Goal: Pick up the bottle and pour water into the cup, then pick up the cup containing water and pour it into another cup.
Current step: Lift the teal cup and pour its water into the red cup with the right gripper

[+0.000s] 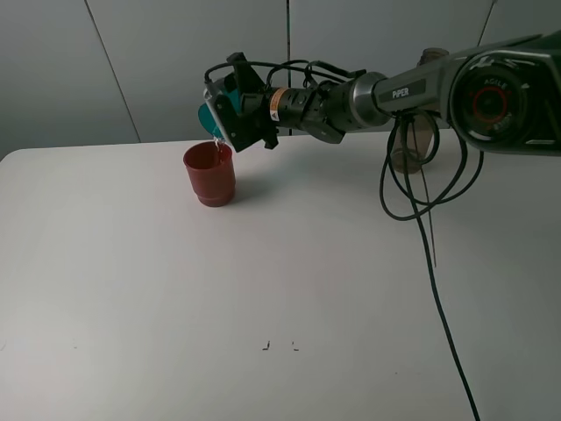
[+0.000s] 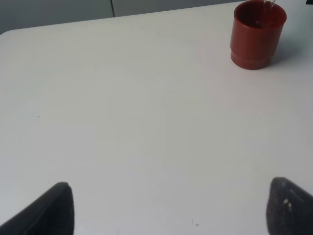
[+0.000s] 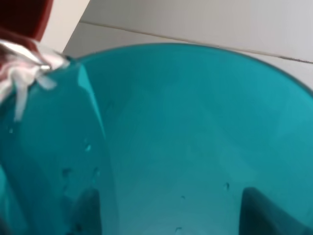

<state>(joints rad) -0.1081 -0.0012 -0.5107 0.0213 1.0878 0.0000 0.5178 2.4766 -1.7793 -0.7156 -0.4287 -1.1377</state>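
Overhead, upper centre of the frame: right gripper (image 1: 230, 114) clamped on the teal cup (image 1: 210, 114), tipped steeply, mouth down toward the red cup (image 1: 210, 174) standing upright on the white table (image 1: 263, 281). Thin stream of water (image 1: 216, 140) falling from the teal rim into the red one (lip directly above the red cup's opening, not touching). Up close in the right wrist view, teal wall (image 3: 186, 127) filling the frame, droplets clinging, water spilling over the rim at upper left. Bottle (image 1: 412, 140) upright at upper right, mostly hidden behind the arm. Left gripper (image 2: 171, 208) spread wide, holding nothing, low over bare table, well apart from the red cup (image 2: 257, 34) at upper right.
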